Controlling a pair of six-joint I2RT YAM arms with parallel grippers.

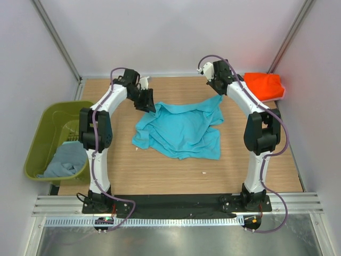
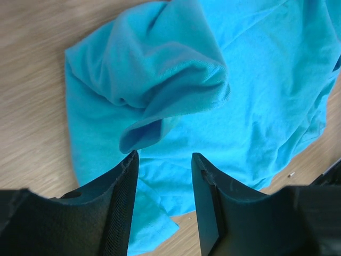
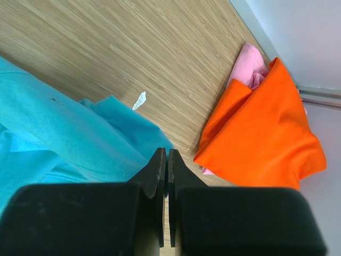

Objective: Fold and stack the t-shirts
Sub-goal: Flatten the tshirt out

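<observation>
I see a light wooden bench point(image 1: 160, 170) with an olive-green plastic bin point(image 1: 36, 144) standing just off its left edge. A small white scrap point(image 3: 139, 100) lies near the far right corner, and another white fleck point(image 1: 203, 173) lies toward the near edge.

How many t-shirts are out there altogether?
4: a turquoise shirt crumpled in the middle; an orange-red shirt at the far right corner, a pink shirt under it; a grey-blue shirt in the green bin. Others may be hidden.

On the table point(image 1: 160, 176), a shirt point(image 1: 181, 130) central — stacked shirts point(image 1: 264, 85) far right; bin point(image 1: 42, 133) left, holding another shirt point(image 1: 66, 160).
</observation>
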